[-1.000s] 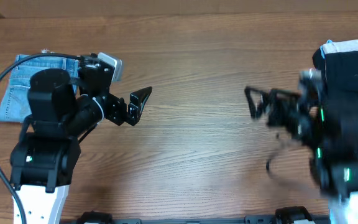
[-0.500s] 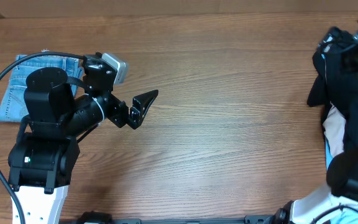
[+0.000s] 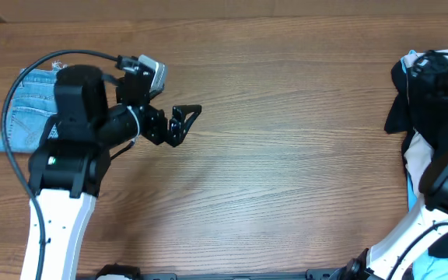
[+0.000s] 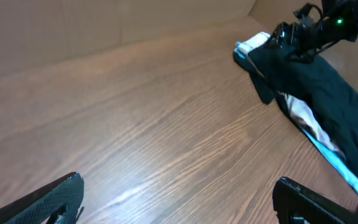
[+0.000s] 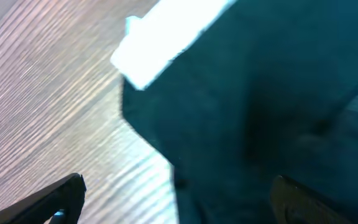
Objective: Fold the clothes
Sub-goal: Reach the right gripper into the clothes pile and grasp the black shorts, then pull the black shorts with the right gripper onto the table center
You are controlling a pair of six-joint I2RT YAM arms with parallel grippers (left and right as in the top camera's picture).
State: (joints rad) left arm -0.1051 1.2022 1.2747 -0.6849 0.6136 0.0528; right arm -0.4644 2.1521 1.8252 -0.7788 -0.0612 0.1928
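Overhead view, clock directions with 12 at the far edge

- Wooden table (image 3: pixel 286 163): largest item, grain running 9 to 3, bare wood across the middle
- Left arm (image 3: pixel 80 117): black housing on a white base, standing at about 9 o'clock, its forearm reaching toward 3
- Black shorts (image 3: pixel 430 117): heaped at the 3 o'clock edge, bunched and not flat. In the left wrist view they lie as a long dark strip (image 4: pixel 316 93), and they fill most of the blurred right wrist view (image 5: pixel 260 124)
- Denim shorts (image 3: pixel 22 117): light blue, at 9 to 10 o'clock, partly under the left arm
- Pale garment (image 3: pixel 416 159): cream-white, showing from under the black shorts on their 6 o'clock side
- Light-blue edge (image 3: pixel 420 56): small strip at the 12 o'clock end of the heap
- Left gripper (image 3: pixel 187 123): jaws spread wide, nothing between them, over bare wood, well apart from the heap
- Right gripper (image 5: pixel 176 190): jaws spread wide over the black fabric; contact cannot be told from the blur
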